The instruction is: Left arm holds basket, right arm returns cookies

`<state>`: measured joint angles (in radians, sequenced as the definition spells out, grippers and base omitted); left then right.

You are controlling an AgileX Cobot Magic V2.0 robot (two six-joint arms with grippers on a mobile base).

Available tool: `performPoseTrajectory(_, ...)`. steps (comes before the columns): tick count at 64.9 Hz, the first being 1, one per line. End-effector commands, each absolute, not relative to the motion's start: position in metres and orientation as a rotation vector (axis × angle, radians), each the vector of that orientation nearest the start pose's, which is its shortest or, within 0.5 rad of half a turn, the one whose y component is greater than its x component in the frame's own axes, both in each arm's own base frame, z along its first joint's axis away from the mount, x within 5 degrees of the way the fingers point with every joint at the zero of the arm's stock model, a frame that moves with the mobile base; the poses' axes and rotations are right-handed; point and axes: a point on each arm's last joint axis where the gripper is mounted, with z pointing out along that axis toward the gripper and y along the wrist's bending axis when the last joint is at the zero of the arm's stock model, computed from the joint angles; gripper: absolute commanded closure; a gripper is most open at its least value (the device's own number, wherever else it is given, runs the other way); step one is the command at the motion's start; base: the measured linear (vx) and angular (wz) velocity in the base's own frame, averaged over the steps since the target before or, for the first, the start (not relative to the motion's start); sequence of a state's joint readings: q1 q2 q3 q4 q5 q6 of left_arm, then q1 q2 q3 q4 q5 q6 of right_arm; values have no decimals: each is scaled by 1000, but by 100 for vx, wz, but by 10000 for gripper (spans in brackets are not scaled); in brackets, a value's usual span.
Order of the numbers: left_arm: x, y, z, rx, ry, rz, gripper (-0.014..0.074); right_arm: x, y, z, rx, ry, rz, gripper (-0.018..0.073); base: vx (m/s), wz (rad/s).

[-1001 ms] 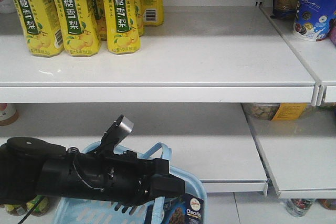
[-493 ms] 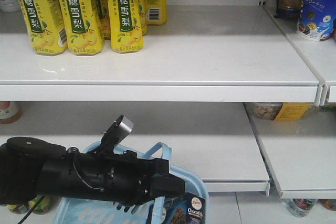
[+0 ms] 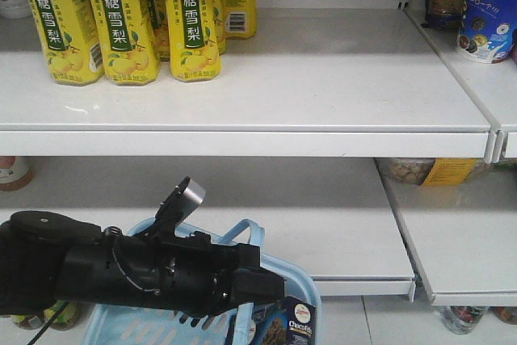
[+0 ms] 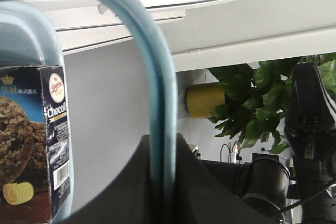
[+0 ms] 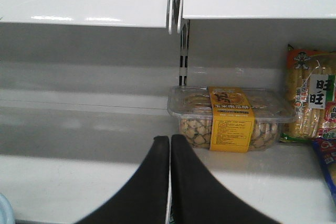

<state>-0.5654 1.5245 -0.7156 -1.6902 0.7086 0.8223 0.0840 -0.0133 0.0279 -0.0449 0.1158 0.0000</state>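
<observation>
1. White shelving fills my front view. The upper shelf (image 3: 307, 78) spans the top half and the lower shelf (image 3: 323, 216) crosses the middle.
2. The left arm (image 3: 121, 272) lies along the lower left of that frame, reaching right, with its silver camera block (image 3: 191, 193) tilted up above it.
3. The basket (image 3: 295, 276) sits beneath the arm at bottom centre, with its light blue rim showing on the right.
4. Yellow drink bottles (image 3: 121, 22) stand clustered at the upper left on the upper shelf.
5. On my left wrist view the left end effector (image 4: 163, 145) is clamped narrow on the basket's handle (image 4: 157, 77). The pale blue bar runs straight between the two dark fingers (image 4: 199, 182).
6. The cookies (image 3: 296, 325) stand upright in the basket's right end, at the bottom edge of the front frame, just below the arm's tip. On the left wrist view the carton is at the lower left, with its barcode side showing.
7. The right end effector (image 5: 169, 142) shows only on its own wrist view, at bottom centre. Its fingers are pressed together with nothing between them, and it points along the lower shelf.
8. Beyond it, right of centre, a clear snack tray (image 5: 231, 119) with a yellow label rests on that shelf.
</observation>
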Motion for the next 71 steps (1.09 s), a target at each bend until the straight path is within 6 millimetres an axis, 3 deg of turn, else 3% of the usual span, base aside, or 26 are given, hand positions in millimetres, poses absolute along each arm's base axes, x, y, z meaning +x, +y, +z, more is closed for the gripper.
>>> performPoseTrajectory(1, 210, -206, 241, 28, 2376, -1631, 603, 56, 4, 200, -98, 1532, 24, 567, 0, 0)
performPoseTrajectory(40, 210, -206, 241, 28, 2376, -1631, 603, 55, 5, 206, -105, 1476, 17, 567, 0, 0)
performPoseTrajectory(47, 210, -206, 241, 28, 2376, -1631, 603, 54, 4, 218, -86, 1425, 36, 567, 0, 0)
performPoseTrajectory(59, 210, -206, 241, 28, 2376, -1631, 603, 56, 4, 257, -76, 1453, 46, 567, 0, 0)
performPoseTrajectory(71, 210, -206, 241, 28, 2376, -1631, 603, 83, 6, 286, -80, 1634, 44, 567, 0, 0)
